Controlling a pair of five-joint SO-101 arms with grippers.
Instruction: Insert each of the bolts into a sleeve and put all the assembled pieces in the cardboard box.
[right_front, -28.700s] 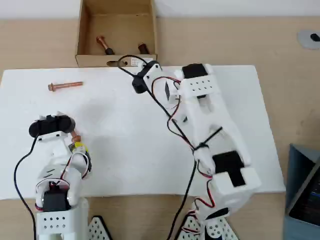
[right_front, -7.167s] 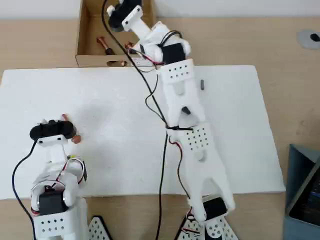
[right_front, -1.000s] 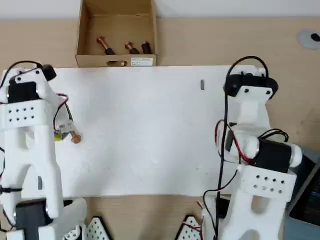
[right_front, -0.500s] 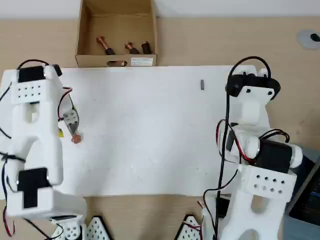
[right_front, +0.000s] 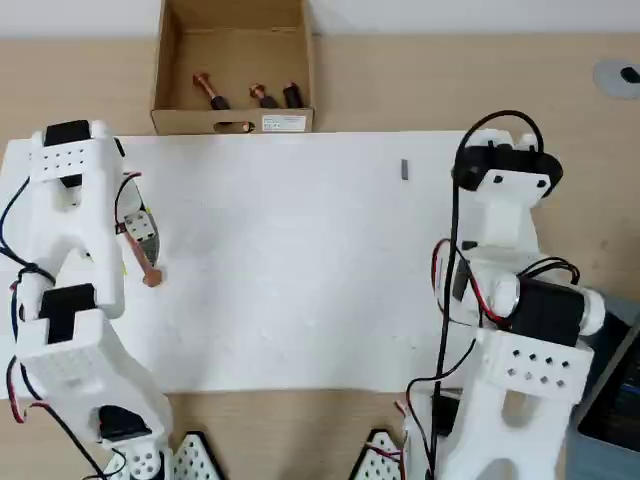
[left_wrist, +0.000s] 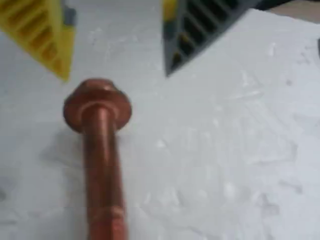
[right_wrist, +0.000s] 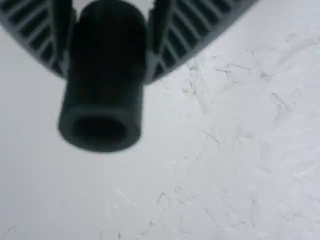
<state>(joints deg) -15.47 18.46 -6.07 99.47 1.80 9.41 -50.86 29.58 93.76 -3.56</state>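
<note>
At the near edge of the desk the left arm leans over the left end of the white mat. The left jaws are spread. In the left wrist view the yellow finger and the dark finger stand well apart, and neither touches anything. A copper bolt lies flat on the mat with its flanged head just short of the gap between the two tips.

The right arm stands over the right end of the mat. The right jaws are pinching a black sleeve, which is clamped by its upper part with its open end facing the mat.

Farther back, a small dark piece lies on the mat, left of the right arm's wrist. It is too small to tell more.

Beyond the mat's far edge sits the cardboard box. Three assembled pieces lie inside near its front wall, one to the left and two close together.
</note>
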